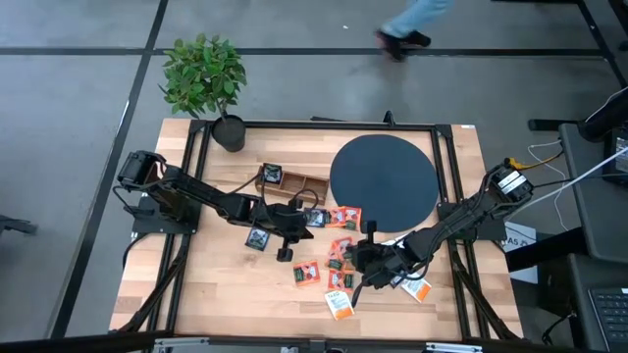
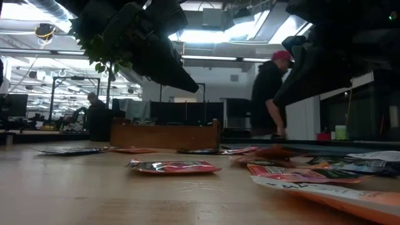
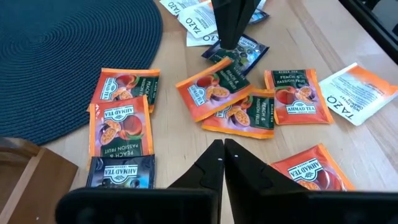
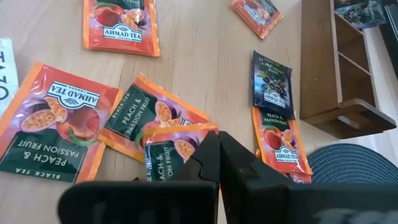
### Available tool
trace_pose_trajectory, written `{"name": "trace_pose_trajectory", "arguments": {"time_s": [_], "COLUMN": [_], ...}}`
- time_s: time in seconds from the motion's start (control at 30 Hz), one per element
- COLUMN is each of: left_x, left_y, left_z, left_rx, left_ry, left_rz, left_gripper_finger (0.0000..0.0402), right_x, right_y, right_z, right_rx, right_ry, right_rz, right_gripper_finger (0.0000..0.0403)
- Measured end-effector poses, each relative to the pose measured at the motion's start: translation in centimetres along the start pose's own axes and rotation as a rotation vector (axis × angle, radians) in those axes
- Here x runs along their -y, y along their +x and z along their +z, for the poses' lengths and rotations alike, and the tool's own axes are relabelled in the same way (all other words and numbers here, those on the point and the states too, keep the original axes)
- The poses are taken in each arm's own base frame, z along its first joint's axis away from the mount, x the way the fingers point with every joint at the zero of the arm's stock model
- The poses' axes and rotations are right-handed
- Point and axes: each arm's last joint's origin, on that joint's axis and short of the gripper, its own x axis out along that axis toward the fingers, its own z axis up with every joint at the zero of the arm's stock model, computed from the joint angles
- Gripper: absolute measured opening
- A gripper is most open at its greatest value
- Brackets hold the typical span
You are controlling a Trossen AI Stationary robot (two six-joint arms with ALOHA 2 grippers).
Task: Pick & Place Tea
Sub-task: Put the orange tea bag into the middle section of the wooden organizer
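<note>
The tea sachets (image 1: pixel 339 257) lie flat and scattered on the wooden tabletop (image 1: pixel 211 284), mostly in its middle and toward the right, just below the black round mat (image 1: pixel 384 180). In the left wrist view several orange sachets marked peach and passion fruit (image 3: pixel 219 92) overlap each other in a small heap, two more orange ones (image 3: pixel 121 121) lie side by side touching the edge of the mat, a dark sachet (image 3: pixel 120 172) lies just beside them, and white sachets with orange (image 3: pixel 354 92) lie further out. One dark sachet (image 1: pixel 257 239) lies apart on the left of the group, and another (image 1: pixel 271 176) rests at the left end of the wooden compartment tray (image 1: pixel 299 186).

The right gripper (image 1: pixel 365 263) is low over the middle of the scattered sachets; its jaws are closed (the two dark fingers meet in the right wrist view) and they grip nothing. The left gripper (image 1: pixel 291 227) is just left of the group, near the tray, also with closed jaws and nothing between them.

A potted plant (image 1: pixel 204 80) stands at the far left corner of the tabletop. In the low view a person (image 2: pixel 270 94) stands in the room behind.
</note>
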Motion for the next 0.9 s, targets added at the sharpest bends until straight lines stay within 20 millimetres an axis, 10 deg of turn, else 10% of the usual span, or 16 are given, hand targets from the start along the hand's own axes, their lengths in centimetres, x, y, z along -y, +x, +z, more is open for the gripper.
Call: {"name": "trace_pose_trajectory", "arguments": {"time_s": [0.9], "left_x": [0.0], "left_y": [0.0], "left_z": [0.0], "left_rx": [0.0], "left_ry": [0.002], "left_rz": [0.001], "left_gripper_finger": [0.0009], "right_x": [-0.21], "right_y": [-0.02], "right_z": [-0.01], "right_rx": [-0.009], "right_ry": [0.138], "right_rz": [0.053], "right_gripper_finger": [0.0007]}}
